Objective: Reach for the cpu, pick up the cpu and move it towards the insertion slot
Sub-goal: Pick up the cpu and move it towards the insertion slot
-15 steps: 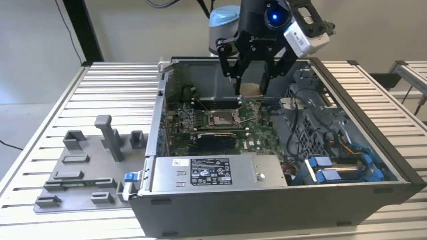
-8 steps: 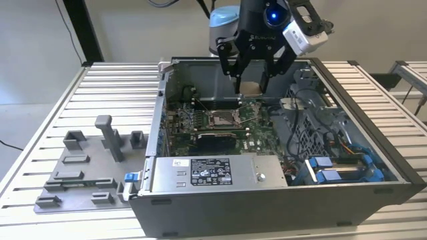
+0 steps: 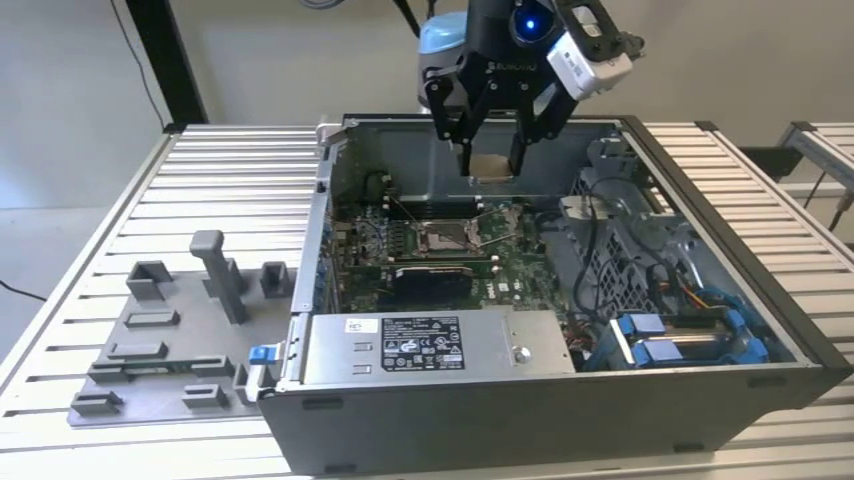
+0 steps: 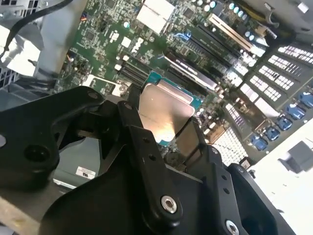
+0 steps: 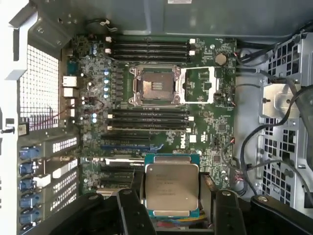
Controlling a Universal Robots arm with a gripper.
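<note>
My gripper (image 3: 494,170) hangs above the open computer case, shut on the cpu (image 3: 493,166), a thin square chip with a pale metal face. In the first wrist view the cpu (image 5: 171,188) sits flat between the two black fingers (image 5: 131,208), its green edge showing. In the second wrist view the cpu (image 4: 164,110) is seen from behind the gripper (image 4: 167,133). The insertion slot (image 3: 446,237) is the silver-framed socket on the green motherboard, below the chip and towards the exterior view's left. The insertion slot (image 5: 154,86) stands open, well apart from the cpu.
The case walls (image 3: 694,205) ring the motherboard. A silver power supply (image 3: 427,345) lies along the case's near side, with blue drive parts (image 3: 681,335) and cables (image 3: 601,220) on the exterior view's right. Grey fixture blocks (image 3: 187,330) stand on the slatted table beside the case.
</note>
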